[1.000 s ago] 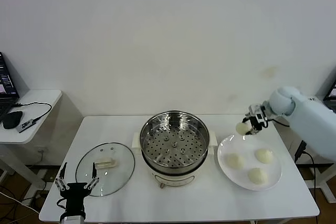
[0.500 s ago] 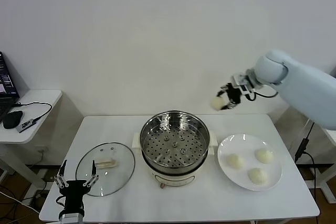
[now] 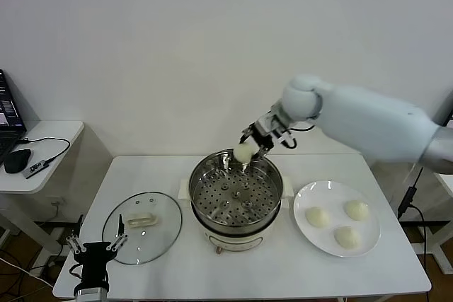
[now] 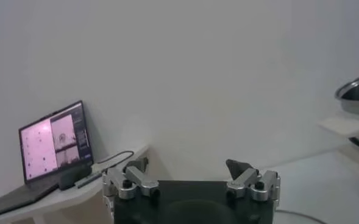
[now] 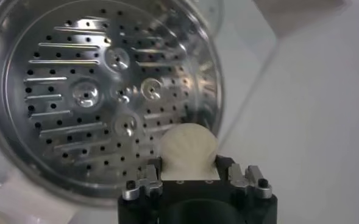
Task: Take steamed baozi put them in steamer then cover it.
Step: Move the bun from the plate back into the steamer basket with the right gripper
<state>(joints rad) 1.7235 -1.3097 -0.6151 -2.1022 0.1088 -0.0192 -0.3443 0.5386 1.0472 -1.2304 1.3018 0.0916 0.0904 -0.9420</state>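
My right gripper (image 3: pixel 247 149) is shut on a cream-white baozi (image 3: pixel 243 153) and holds it over the far rim of the shiny steamer (image 3: pixel 236 190). In the right wrist view the baozi (image 5: pixel 188 151) sits between the jaws above the perforated tray (image 5: pixel 100 97), which holds no buns. Three more baozi (image 3: pixel 316 216) (image 3: pixel 356 209) (image 3: pixel 345 236) lie on the white plate (image 3: pixel 304 197) to the right of the steamer. The glass lid (image 3: pixel 141 226) lies flat on the table to the steamer's left. My left gripper (image 3: pixel 95 247) is open and empty at the table's front left corner.
A side table (image 3: pixel 39 148) at far left carries a laptop (image 4: pixel 51 146), a mouse and a cable. The white wall stands close behind the table. The steamer's white base (image 3: pixel 233 242) has side handles.
My right gripper has carried the baozi up from the plate and leftward, and now holds it over the steamer's far rim. The left gripper has shifted slightly near the lid.
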